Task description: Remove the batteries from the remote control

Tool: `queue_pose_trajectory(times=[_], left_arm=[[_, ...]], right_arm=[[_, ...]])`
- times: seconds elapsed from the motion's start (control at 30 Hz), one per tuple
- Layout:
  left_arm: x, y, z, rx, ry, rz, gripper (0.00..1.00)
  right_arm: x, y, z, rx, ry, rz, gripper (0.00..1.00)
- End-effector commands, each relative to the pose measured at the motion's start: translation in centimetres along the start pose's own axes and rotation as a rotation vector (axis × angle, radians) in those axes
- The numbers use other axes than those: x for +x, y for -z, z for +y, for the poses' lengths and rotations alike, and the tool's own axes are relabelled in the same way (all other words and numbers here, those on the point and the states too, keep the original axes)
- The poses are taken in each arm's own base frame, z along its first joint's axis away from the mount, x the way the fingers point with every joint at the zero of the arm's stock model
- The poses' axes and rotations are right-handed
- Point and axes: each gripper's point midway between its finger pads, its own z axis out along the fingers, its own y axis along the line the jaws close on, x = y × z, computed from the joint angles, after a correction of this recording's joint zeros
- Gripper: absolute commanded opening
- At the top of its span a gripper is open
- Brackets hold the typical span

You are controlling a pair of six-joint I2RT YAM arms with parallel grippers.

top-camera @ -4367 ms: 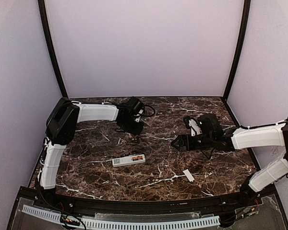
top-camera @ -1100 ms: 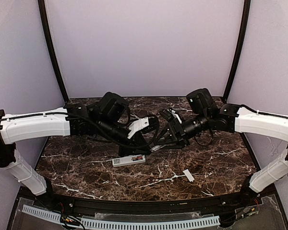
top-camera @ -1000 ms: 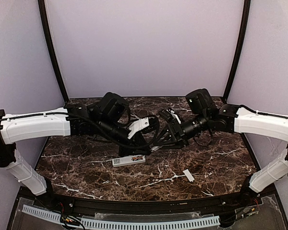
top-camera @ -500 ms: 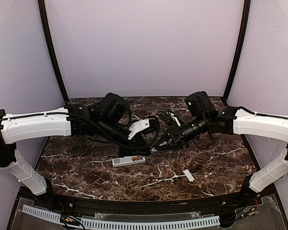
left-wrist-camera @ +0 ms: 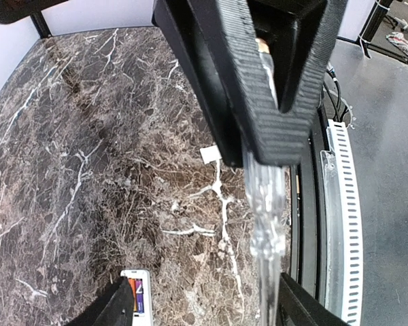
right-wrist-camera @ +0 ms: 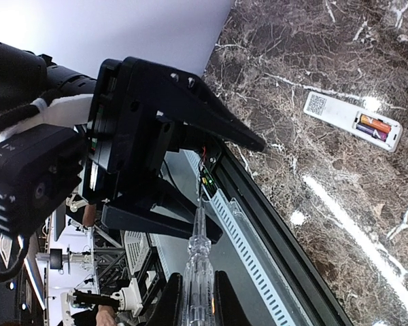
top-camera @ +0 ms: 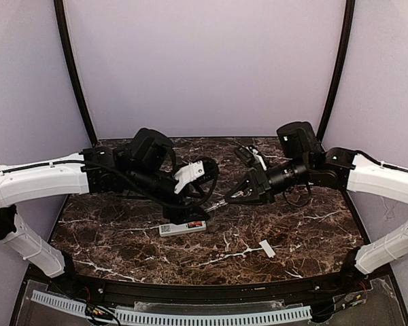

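Pinches a clear tool (left-wrist-camera: 265,224) in the right gripper (right-wrist-camera: 196,285): both fingers (right-wrist-camera: 171,302) pressed against the see-through handle, one on each side, with only the handle between them. Points the thin metal tip of this tool toward the left gripper (right-wrist-camera: 244,191). Holds the left fingers (right-wrist-camera: 211,125) spread wide apart, with the tip in the open gap between them. Cannot tell whether the tip touches either finger; in the left wrist view passes very close along one of them.

Has the remote control (top-camera: 182,228) flat on the marble table (top-camera: 306,224), back side up, well below the left gripper; in the top view covers a part of its far long edge with that gripper. Holds the left fingers high above the remote, not touching it. Shows the battery recess open at the right end of the remote, with the batteries (right-wrist-camera: 372,125) inside, orange-red and dark, lying side by side. In the left wrist view, places this end just beside one spread left finger, at the bottom edge. Sets the right fingers further off, up and to the right of the remote, with the tool slanting down and its tip high above the table. Has also a small white cover piece (top-camera: 266,248) on the table, nearer the front edge, apart from the remote and from both grippers.
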Motion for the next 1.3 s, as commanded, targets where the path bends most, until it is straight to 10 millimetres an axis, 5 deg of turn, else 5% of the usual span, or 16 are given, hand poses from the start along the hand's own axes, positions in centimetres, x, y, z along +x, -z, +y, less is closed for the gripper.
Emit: queue_pose_trajectory(times=[0.0, 0.53, 1.07, 1.27], left_arm=[[-1.3, 1.6, -0.5, -0.02, -0.053, -0.079, 0.63], [-2.0, 1.6, -1.0, 0.012, -0.022, -0.125, 0.25], [-1.0, 0.5, -1.2, 0.042, -0.008, -0.084, 0.42], [-1.0, 0.4, -1.2, 0.047, -0.011, -0.081, 0.29]], right_arm=[[-0.5, 0.9, 0.9, -0.003, 0.035, -0.062, 0.0], [-0.4, 0.8, 0.4, -0.031, -0.035, -0.094, 0.0], [-0.5, 0.7, 0.4, -0.049, -0.047, -0.108, 0.0], [-0.4, 0.8, 0.4, -0.057, -0.052, -0.111, 0.0]])
